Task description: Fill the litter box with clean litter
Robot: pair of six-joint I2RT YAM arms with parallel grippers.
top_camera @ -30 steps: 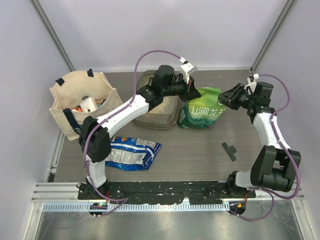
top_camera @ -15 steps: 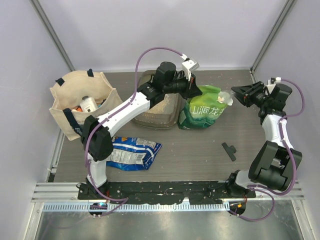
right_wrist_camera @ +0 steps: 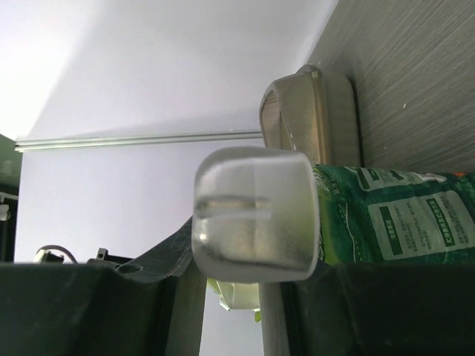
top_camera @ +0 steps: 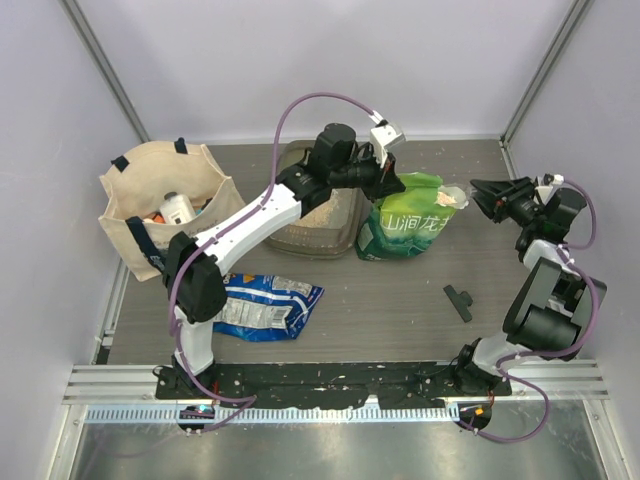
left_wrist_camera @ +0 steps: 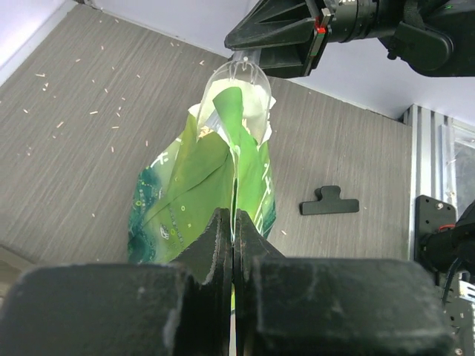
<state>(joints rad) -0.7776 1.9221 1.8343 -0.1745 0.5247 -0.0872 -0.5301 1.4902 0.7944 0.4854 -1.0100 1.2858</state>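
The left fingers [left_wrist_camera: 211, 245] are pinched tight on the top edge of the green bag [left_wrist_camera: 197, 193], holding it upright on the bench [top_camera: 400, 300]. The right fingers [left_wrist_camera: 278, 30] stand narrow, clamped on a clear scoop [right_wrist_camera: 256, 215] whose bowl reaches the bag's open mouth. The litter box [top_camera: 310, 243] lies just beside the left fingers, on the side away from the right fingers.
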